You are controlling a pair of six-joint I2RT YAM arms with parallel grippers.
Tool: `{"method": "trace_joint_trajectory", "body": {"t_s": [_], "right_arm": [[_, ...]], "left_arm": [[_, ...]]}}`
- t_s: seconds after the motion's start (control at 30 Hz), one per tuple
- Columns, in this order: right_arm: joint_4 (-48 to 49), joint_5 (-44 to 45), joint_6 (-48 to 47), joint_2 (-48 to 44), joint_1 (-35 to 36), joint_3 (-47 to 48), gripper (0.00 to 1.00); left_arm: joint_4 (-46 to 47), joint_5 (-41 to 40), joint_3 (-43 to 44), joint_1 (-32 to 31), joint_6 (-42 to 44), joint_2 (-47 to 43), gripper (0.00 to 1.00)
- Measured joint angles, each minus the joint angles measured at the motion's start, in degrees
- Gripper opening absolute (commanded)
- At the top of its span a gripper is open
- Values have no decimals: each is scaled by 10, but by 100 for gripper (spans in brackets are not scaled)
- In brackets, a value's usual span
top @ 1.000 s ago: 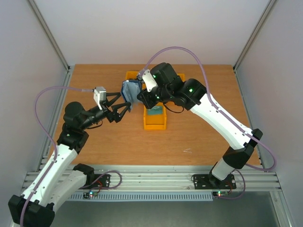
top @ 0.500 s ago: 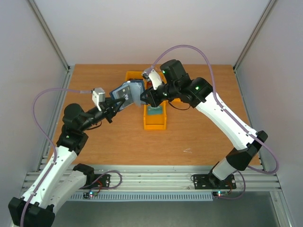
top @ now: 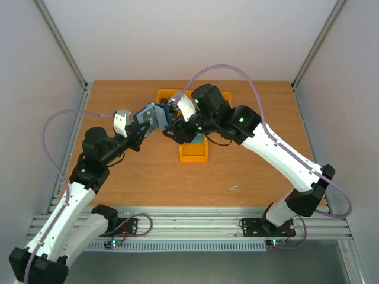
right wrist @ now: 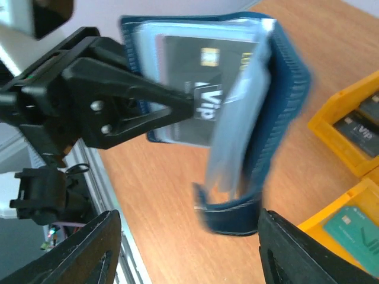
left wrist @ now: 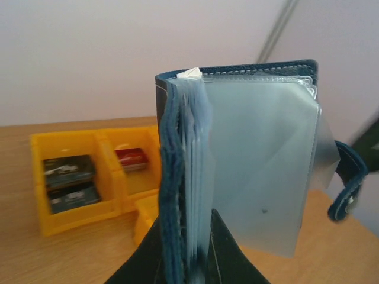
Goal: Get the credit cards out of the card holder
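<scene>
Left gripper (top: 141,128) clamped on the open card holder (top: 151,115) above the table (top: 249,100), right gripper (right wrist: 189,251) jaws apart just beside it, dark VIP card (right wrist: 195,89) showing in a sleeve

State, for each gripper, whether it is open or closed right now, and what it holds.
Left gripper: closed, clamping the card holder.
Right gripper: open, holding nothing.

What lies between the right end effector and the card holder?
Nothing; the right wrist view shows only table behind the gap from right end effector to card holder.
</scene>
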Motion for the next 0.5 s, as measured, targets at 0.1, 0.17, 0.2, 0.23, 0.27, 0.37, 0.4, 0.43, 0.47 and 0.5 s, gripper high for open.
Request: {"method": "trace_joint_trajectory", "body": {"t_s": [0.1, 0.17, 0.2, 0.23, 0.27, 0.37, 0.4, 0.43, 0.47, 0.5], "right_arm": [[12, 34, -11, 0, 42, 5, 61], [28, 16, -18, -1, 56, 7, 61], [40, -4, -19, -1, 61, 7, 59], [54, -35, -18, -2, 62, 7, 57], [62, -56, -18, -1, 62, 8, 54], [77, -116, -8, 20, 61, 34, 45], [83, -129, -2, 30, 57, 45, 43], [90, -140, 3, 36, 54, 48, 40], [100, -153, 16, 40, 48, 46, 39], [110, -166, 30, 41, 39, 39, 37]], "left_arm": [[-44, -55, 19, 0, 35, 3, 0], [-73, -98, 33, 0, 68, 5, 0], [-82, -113, 35, 0, 79, 5, 0], [-94, -130, 38, 0, 95, 5, 0], [-98, -137, 39, 0, 102, 5, 0], [-112, -131, 39, 0, 115, 5, 0], [-114, -119, 39, 0, 110, 5, 0], [-114, -104, 40, 1, 101, 5, 0], [-113, -80, 40, 5, 82, 4, 0], [-109, -54, 40, 9, 60, 3, 0]]}}
